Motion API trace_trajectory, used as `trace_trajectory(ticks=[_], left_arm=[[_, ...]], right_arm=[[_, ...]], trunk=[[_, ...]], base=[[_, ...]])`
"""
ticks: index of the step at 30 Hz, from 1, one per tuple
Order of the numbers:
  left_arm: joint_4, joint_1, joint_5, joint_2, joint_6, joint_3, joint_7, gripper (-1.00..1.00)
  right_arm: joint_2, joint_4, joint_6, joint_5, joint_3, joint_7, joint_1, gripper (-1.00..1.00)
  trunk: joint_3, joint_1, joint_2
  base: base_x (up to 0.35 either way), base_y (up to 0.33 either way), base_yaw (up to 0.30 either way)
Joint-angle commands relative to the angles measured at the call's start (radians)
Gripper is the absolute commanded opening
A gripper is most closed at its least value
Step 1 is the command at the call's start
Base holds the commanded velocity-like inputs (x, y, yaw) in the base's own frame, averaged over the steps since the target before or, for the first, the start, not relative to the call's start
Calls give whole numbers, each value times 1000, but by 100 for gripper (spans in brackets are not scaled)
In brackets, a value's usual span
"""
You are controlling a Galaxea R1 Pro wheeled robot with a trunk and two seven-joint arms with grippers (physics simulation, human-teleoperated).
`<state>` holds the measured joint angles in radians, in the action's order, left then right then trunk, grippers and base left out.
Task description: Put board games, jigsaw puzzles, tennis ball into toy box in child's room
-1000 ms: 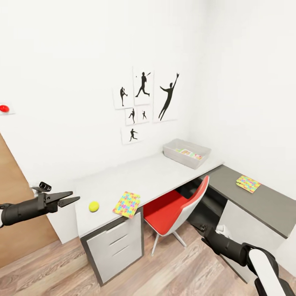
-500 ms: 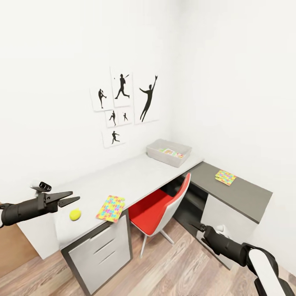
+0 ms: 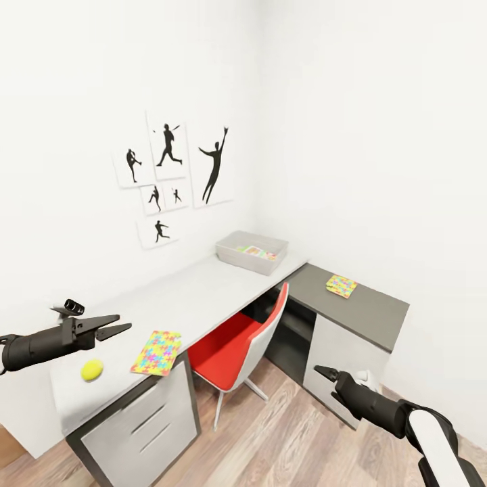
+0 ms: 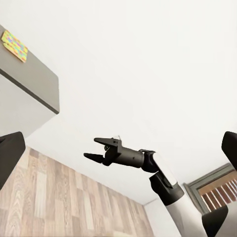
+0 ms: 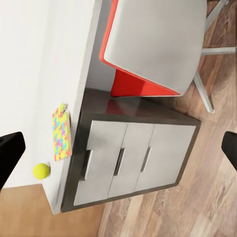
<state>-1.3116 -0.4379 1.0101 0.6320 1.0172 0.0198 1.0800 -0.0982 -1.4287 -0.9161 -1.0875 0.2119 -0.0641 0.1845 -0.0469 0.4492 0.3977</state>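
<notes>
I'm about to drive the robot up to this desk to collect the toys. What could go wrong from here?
The nearer jigsaw puzzle lies at the front edge of the desk, perhaps slightly over it; a clumsy grasp could push it off. The tennis ball sits loose close to that edge and may roll off if nudged. The red chair stands between the robot and the toy box, so the base or the right gripper might bump it.

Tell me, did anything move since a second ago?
Only the robot turned, so the whole picture slid left. The ball and puzzle stay on the desk, the toy box at its far end. Both grippers, left and right, stay open and empty.
</notes>
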Motion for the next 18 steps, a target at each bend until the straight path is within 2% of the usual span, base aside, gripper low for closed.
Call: trace_trajectory(ticks=[1, 9, 14, 18], left_arm=[[0, -1, 0, 0, 4, 0, 2, 100], [0, -1, 1, 0, 4, 0, 1, 100], [0, -1, 1, 0, 4, 0, 1, 100], [0, -1, 1, 0, 4, 0, 2, 100]], right_arm=[[0, -1, -4, -8, 1, -7, 1, 100], [1, -1, -3, -8, 2, -9, 1, 100], [0, -1, -3, -8, 3, -9, 1, 100], [1, -2, -3, -8, 3, -10, 1, 100]], trunk=[[-2, 1, 2], [-4, 1, 2], [-11, 1, 2], [-12, 1, 2]], base=[[121, 15, -94], [254, 21, -24], [284, -104, -2], [138, -70, 0]])
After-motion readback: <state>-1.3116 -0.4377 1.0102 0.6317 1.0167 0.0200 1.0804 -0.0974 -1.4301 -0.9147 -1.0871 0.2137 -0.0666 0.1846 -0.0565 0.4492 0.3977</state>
